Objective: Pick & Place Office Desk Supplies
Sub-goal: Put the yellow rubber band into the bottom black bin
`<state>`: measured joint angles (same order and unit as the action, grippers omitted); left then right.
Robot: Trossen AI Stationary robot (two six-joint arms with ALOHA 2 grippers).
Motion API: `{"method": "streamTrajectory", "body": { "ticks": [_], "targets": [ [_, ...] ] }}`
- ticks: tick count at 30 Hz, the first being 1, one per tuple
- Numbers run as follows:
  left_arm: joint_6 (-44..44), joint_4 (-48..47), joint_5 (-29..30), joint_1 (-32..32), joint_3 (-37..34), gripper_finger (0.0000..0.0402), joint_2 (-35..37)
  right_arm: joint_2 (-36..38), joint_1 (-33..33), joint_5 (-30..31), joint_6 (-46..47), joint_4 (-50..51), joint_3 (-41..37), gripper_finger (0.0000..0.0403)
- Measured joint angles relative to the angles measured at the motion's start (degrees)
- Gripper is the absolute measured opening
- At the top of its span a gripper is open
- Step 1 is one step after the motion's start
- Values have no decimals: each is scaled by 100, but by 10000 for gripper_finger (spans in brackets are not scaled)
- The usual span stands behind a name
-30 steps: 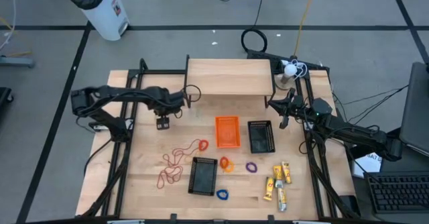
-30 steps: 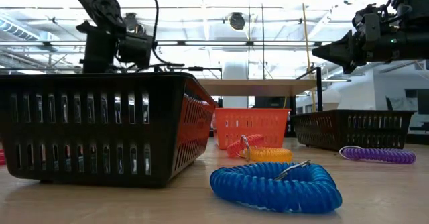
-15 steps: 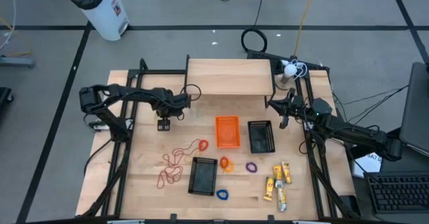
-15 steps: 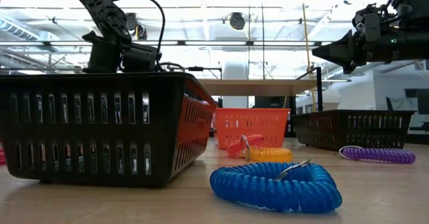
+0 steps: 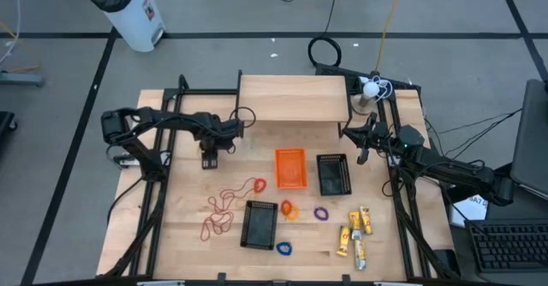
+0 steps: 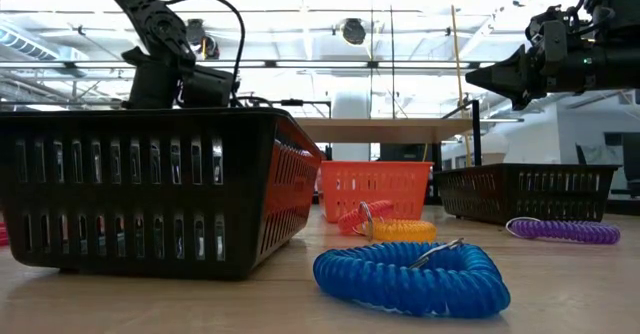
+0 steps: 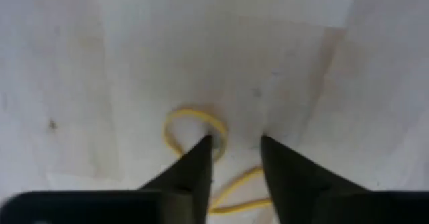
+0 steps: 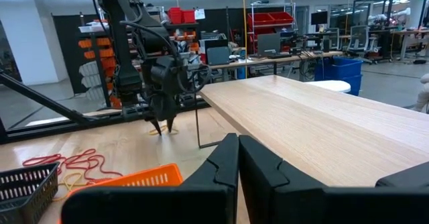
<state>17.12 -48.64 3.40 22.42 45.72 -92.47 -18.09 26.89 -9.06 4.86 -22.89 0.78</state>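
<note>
1. The left gripper (image 7: pixel 234 158) points down at the pale wooden table (image 5: pixel 188 226), fingers spread.
2. A thin yellow rubber-band loop (image 7: pixel 194 127) lies on the wood at its fingertips, partly between them.
3. The right gripper (image 5: pixel 360 137) hovers pressed together near the raised wooden shelf (image 5: pixel 294 98).
4. An orange plastic basket (image 5: pixel 289 167) sits mid-table.

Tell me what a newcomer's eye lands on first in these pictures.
The orange basket at the table's middle stands out, with a black basket right beside it. Red rubber-band loops sprawl nearer the left arm. The left tool points down, open, over a yellow rubber band on the wood.
</note>
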Motion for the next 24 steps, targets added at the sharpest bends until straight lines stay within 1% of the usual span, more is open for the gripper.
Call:
{"method": "streamTrajectory", "body": {
  "ticks": [3,4,9,14,18,24],
  "targets": [
    [19,35,-10,-43,-25,23,-1,0,0,0,0,-1,0,4],
    [-27,37,19,-70,-25,12,1,0,0,0,-2,1,0,4],
    [-75,-28,250,-356,2,6,27,0,0,0,-15,2,0,4],
    [-210,-619,745,-631,289,3,167,0,0,0,-15,-1,-2,4],
    [-376,-1041,765,-799,517,2,600,0,2,2,-15,2,0,4],
    [-544,-1386,723,-1043,762,1,1540,2,1,2,-17,2,0,4]
  ]
}}
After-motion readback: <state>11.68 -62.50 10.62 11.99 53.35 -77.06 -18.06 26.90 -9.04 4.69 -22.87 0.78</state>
